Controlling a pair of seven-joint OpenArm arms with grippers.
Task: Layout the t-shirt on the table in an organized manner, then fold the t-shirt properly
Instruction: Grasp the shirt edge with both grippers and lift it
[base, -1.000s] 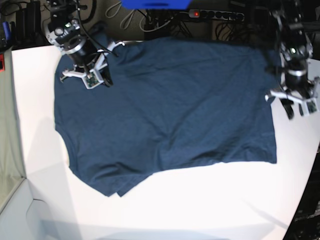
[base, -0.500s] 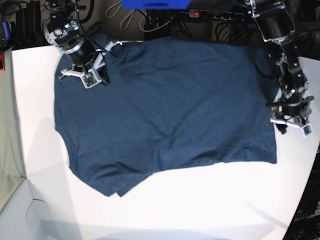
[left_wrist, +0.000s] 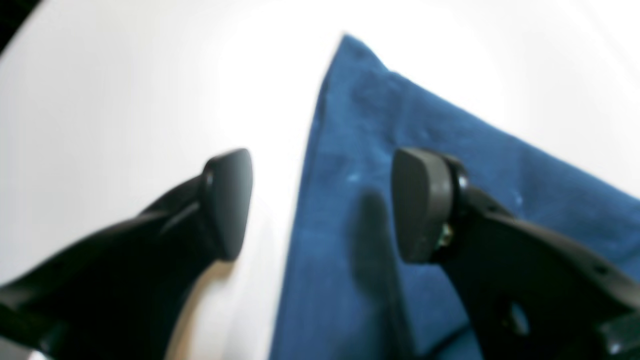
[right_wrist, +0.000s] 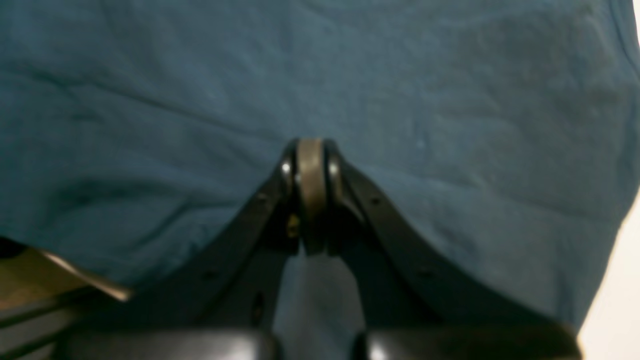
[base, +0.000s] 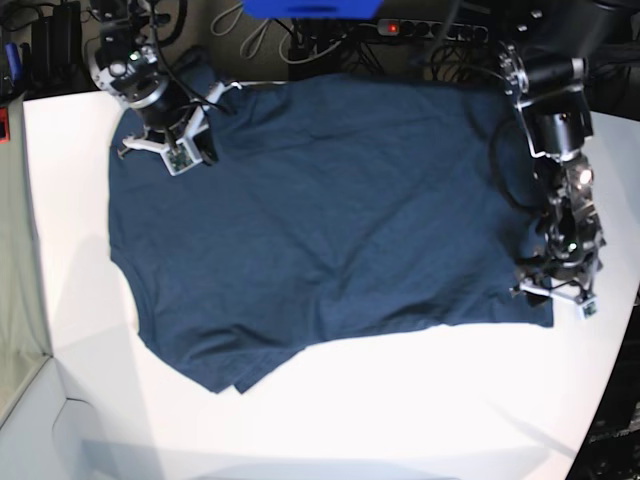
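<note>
The dark navy t-shirt (base: 330, 220) lies spread flat over the white table (base: 400, 400), its hem edge at the right and a folded-under bit at the near left. My left gripper (base: 556, 297) hovers at the shirt's near right corner. In the left wrist view it is open (left_wrist: 325, 205), straddling the t-shirt (left_wrist: 400, 175) edge: one finger over bare table (left_wrist: 100, 100), the other over cloth. My right gripper (base: 178, 158) hovers over the shirt's far left part. In the right wrist view it is shut (right_wrist: 311, 195) over the t-shirt (right_wrist: 250, 75), with no cloth seen between the pads.
Along the back runs a power strip (base: 420, 28) with a red light, among cables and a blue object (base: 310, 8). The table's curved edge (base: 612, 390) passes close to the right of my left gripper. A grey surface (base: 15, 300) borders the left side.
My left arm has come down along the shirt's right edge to its near corner, and its jaws have spread wider. The right arm has shifted only slightly toward the back.
</note>
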